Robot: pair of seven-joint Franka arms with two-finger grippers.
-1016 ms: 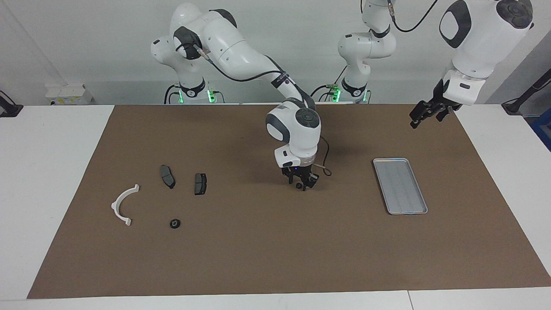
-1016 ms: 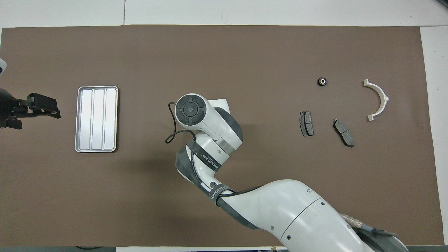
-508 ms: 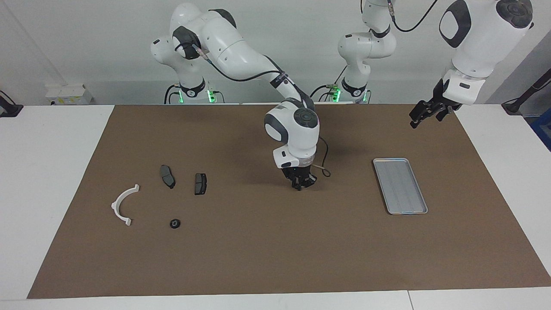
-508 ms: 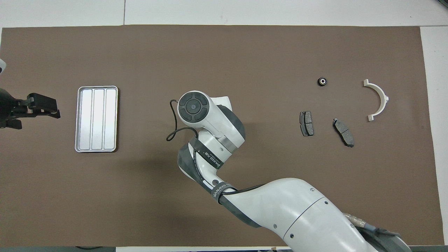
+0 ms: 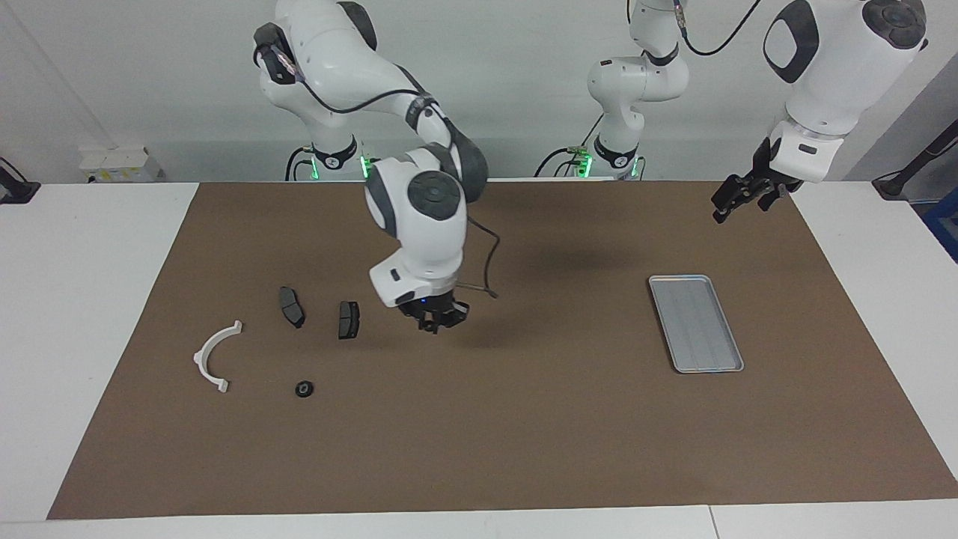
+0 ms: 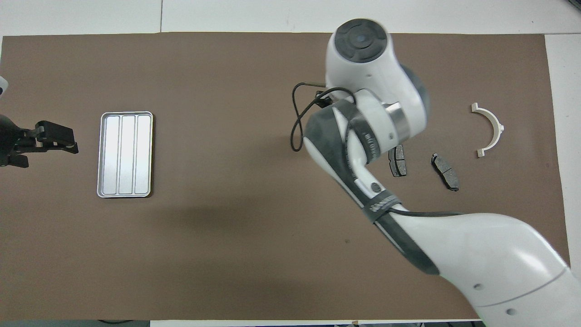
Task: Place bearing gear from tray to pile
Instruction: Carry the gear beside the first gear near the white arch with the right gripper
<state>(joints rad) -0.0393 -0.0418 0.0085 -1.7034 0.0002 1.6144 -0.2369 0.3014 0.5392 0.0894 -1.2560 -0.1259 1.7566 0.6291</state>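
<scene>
Brown mat [image 5: 524, 419]: 1 tray [image 5: 696, 323], 2 brake pads [image 5: 291, 306], right gripper [image 5: 434, 323] closed, left gripper [image 5: 737, 197] apart.

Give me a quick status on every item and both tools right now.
Tray: flat on the mat, nothing in it.
Right tool: shut, raised over the mat beside the brake pads.
Left tool: open, waiting near the tray.
White bracket: lying flat.
Small black gear: on the mat.

A silver-grey ridged tray [image 5: 696, 323], two dark grey brake pads [image 5: 291, 306], a white half-ring bracket [image 5: 214, 356] and a brown mat [image 5: 524, 434].
</scene>
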